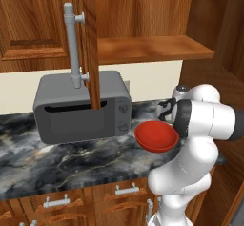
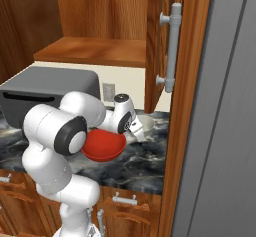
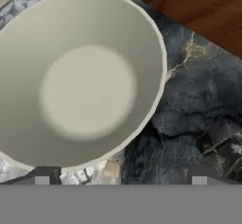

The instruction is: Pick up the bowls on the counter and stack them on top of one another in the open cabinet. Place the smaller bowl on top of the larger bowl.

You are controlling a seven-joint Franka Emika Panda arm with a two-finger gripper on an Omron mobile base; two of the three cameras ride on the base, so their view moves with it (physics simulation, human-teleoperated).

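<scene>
Filling most of the hand view, the smaller bowl [image 3: 82, 79] sits upright on the dark marble counter [image 3: 189, 119], its pale inside facing the camera. Two dark fingertips [image 3: 41, 176] of the pincer [image 3: 120, 179] rise at the bottom edge, one under the bowl's near rim and the other over bare marble to its right, so the jaws stand wide apart with nothing between them. Reddish wood shows at the far right corner of that view.

From the right base view, the same pale bowl [image 2: 146, 125] peeks out just right of the hand, resting on the counter [image 2: 135, 166] near the open door. The larger bowl [image 2: 103, 146] lies on the counter close beside the arm's forearm, which partly covers it; in the left base view it [image 1: 156, 136] sits just left of the arm and right of a grey microwave [image 1: 81, 107].

Above, the open cabinet [image 1: 152, 48] shows a bare wooden shelf, and its door [image 1: 88, 44] swings out toward the camera, carrying a long grey bar handle [image 1: 72, 46]. Low drawers [image 1: 86, 199] with silver handles run beneath the counter edge.
</scene>
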